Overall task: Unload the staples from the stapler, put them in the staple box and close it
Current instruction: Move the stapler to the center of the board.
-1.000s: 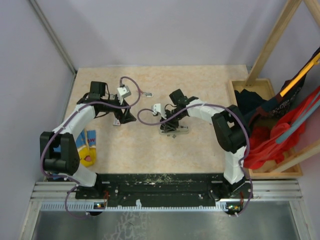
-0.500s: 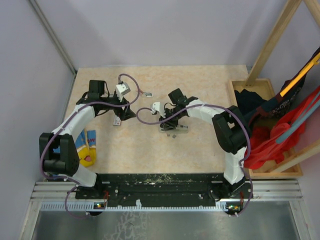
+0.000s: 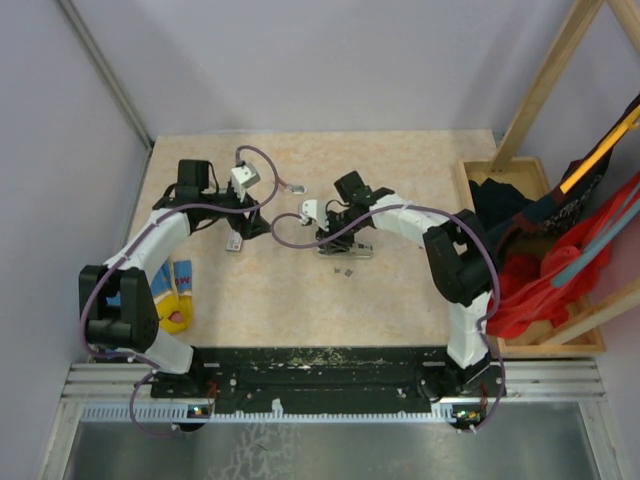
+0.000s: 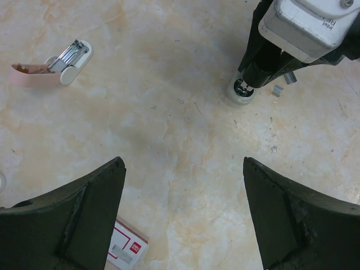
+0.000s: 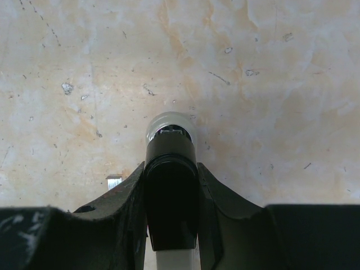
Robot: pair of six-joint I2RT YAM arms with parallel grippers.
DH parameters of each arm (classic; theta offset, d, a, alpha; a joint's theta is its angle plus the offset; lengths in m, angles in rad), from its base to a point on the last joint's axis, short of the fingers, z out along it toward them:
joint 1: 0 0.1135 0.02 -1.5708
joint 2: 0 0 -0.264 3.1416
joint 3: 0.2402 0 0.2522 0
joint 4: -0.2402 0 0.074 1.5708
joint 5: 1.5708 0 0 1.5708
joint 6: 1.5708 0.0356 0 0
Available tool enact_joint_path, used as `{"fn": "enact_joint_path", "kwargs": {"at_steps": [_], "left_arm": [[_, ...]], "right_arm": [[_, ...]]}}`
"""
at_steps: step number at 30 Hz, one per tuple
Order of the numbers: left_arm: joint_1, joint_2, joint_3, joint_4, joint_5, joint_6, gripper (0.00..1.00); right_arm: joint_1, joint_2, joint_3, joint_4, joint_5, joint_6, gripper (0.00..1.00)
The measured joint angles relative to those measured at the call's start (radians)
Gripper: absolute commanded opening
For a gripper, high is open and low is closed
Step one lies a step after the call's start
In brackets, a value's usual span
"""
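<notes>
Right wrist view: right gripper (image 5: 170,169) clamped on stapler (image 5: 170,194), nose down touching table (image 5: 264,79). Loose staples (image 4: 277,89) just beside nose. Left gripper (image 4: 183,166) spread wide, empty. Advice: hold clamp firm, tip and tap gently, avoid sweeping dropped strips.

Pale beige worktop (image 3: 300,300) with a marbled, lightly scratched surface, under soft and even light. Behind the worktop and to its left, plain lilac-grey walls (image 3: 320,60), with a thin grey metal strip (image 3: 105,70) running up the corner. At the right edge of the worktop, a low wooden crate (image 3: 550,347) holding dark cloth (image 3: 500,200) and red fabric (image 3: 560,270); above it, a slanted wooden post (image 3: 545,85). Along the near edge of the worktop, a black plate (image 3: 320,362), then a ribbed aluminium rail (image 3: 320,390) and a dull grey metal sheet (image 3: 320,445).
</notes>
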Motion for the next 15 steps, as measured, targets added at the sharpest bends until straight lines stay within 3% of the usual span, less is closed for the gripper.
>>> {"fn": "enact_joint_path", "kwargs": {"at_steps": [10, 15], "left_arm": [[0.000, 0.017, -0.001, 0.027, 0.002, -0.033, 0.88], [0.000, 0.026, -0.004, 0.027, 0.008, -0.037, 0.88]], "right_arm": [[0.000, 0.025, 0.018, -0.050, -0.013, -0.063, 0.23], [0.000, 0.062, 0.060, -0.089, -0.018, -0.087, 0.32]]}}
